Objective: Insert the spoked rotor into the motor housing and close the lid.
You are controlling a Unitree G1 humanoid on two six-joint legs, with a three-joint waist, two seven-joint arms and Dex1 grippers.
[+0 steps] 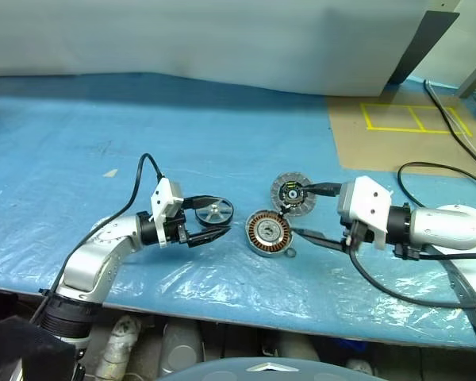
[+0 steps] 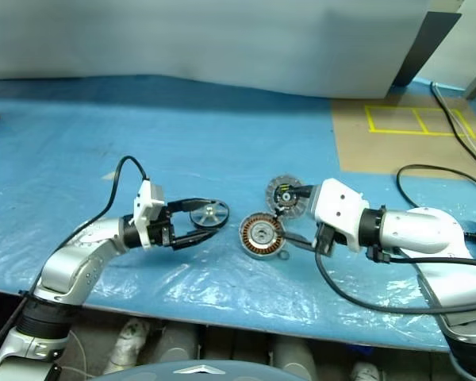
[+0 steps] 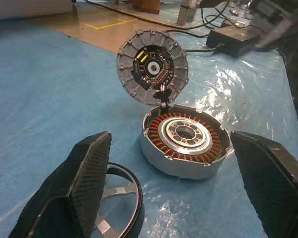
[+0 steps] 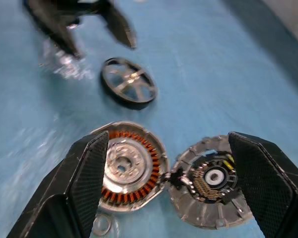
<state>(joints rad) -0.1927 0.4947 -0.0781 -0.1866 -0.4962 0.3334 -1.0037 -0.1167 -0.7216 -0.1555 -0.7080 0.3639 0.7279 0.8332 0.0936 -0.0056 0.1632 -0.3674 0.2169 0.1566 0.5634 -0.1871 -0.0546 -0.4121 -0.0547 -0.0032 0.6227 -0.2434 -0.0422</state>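
Observation:
The spoked rotor [image 1: 214,212], a dark rim with silver spokes, lies flat on the blue table. My left gripper [image 1: 217,217] is open, and its two fingers are in the air above the rotor without closing on it. To its right sits the motor housing [image 1: 268,233], its copper windings facing up. The lid [image 1: 292,194] stands open at the housing's far edge, with its inner face and the yellow mark showing. My right gripper [image 1: 300,211] is open and hovers over the housing and lid, holding nothing.
A small metal ring [image 4: 102,225] lies on the table next to the housing. A brown board with yellow tape [image 1: 397,131] and black cables [image 1: 436,171] sit at the back right. The table's front edge [image 1: 222,305] runs close below both arms.

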